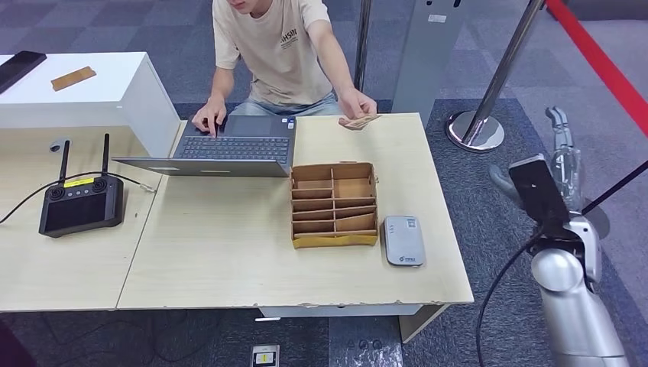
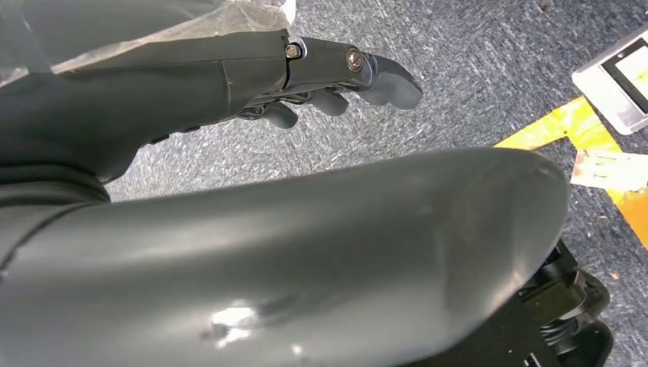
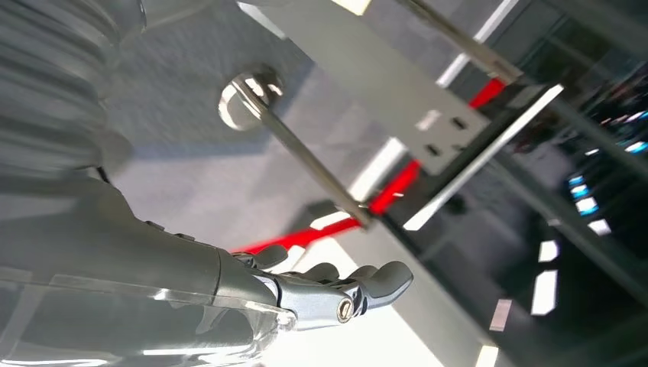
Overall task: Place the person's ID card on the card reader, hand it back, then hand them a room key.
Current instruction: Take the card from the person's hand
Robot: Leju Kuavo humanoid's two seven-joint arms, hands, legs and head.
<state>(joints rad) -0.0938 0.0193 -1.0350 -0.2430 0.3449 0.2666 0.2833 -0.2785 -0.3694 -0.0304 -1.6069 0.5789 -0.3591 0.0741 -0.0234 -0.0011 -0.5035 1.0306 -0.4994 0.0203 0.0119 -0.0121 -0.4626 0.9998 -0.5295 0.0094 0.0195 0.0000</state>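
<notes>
A person in a beige T-shirt sits at the far side of the table (image 1: 229, 260). One of their hands holds a brownish ID card (image 1: 359, 121) at the table's far edge, and the other rests on a laptop. The grey card reader (image 1: 403, 239) lies near the table's front right. Beside it stands a cardboard divider box (image 1: 334, 202) with empty slots. My right hand (image 1: 562, 153) (image 3: 328, 287) is raised off the table's right side, with its fingers stretched out and nothing in them. My left hand (image 2: 336, 76) hangs over the carpet, fingers loosely apart and empty.
An open laptop (image 1: 229, 149) sits in front of the person. A black controller with two antennas (image 1: 80, 202) lies on the left table, behind it a white box (image 1: 76, 84). A chrome stanchion base (image 1: 475, 130) and a red belt (image 1: 604, 69) stand to the right.
</notes>
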